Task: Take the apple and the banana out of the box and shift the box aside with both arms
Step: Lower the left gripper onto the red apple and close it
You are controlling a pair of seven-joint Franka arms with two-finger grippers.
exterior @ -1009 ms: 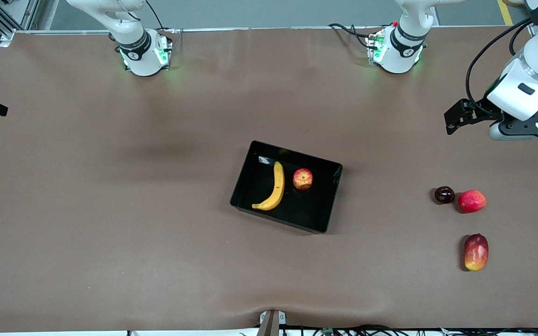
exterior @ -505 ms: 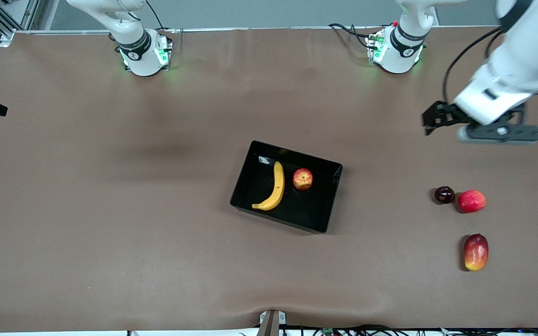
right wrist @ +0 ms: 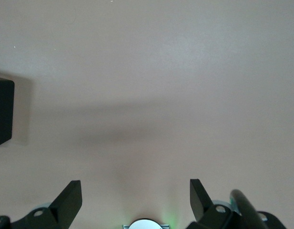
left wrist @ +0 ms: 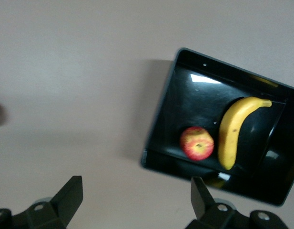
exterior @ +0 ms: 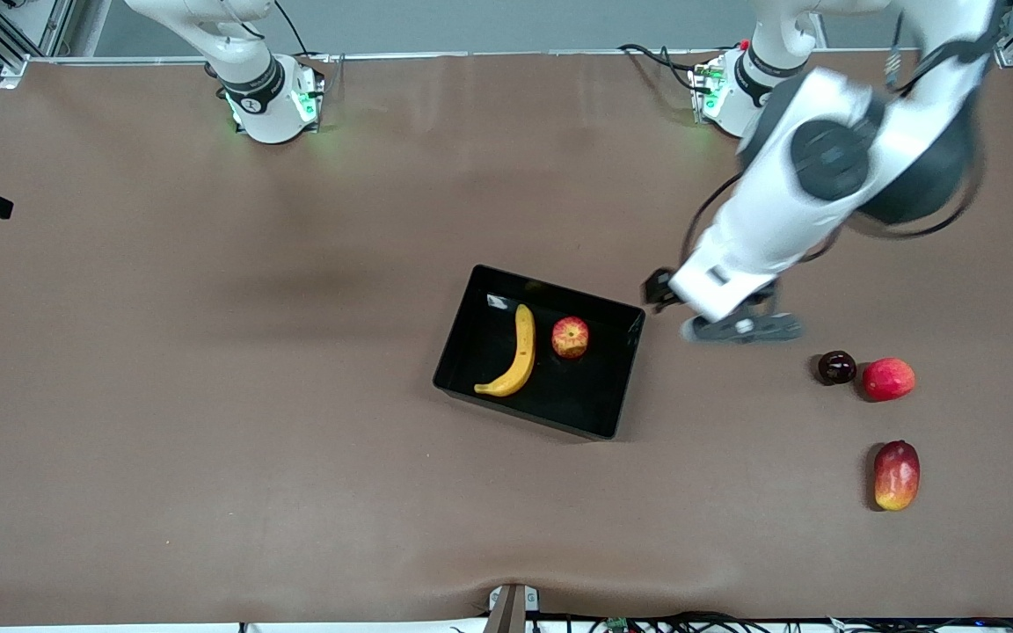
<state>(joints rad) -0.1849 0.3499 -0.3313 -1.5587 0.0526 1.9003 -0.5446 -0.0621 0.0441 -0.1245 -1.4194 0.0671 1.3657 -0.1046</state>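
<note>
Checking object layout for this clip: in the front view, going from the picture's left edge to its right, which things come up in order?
banana → apple (both in the black bin) → left gripper → dark round fruit → red fruit.

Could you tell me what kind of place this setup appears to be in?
Probably a robotics lab or test cell rather than a kitchen. Two arm bases with green lights are bolted along one table edge, cables run off the edges, and a black box holds a banana and an apple.
</note>
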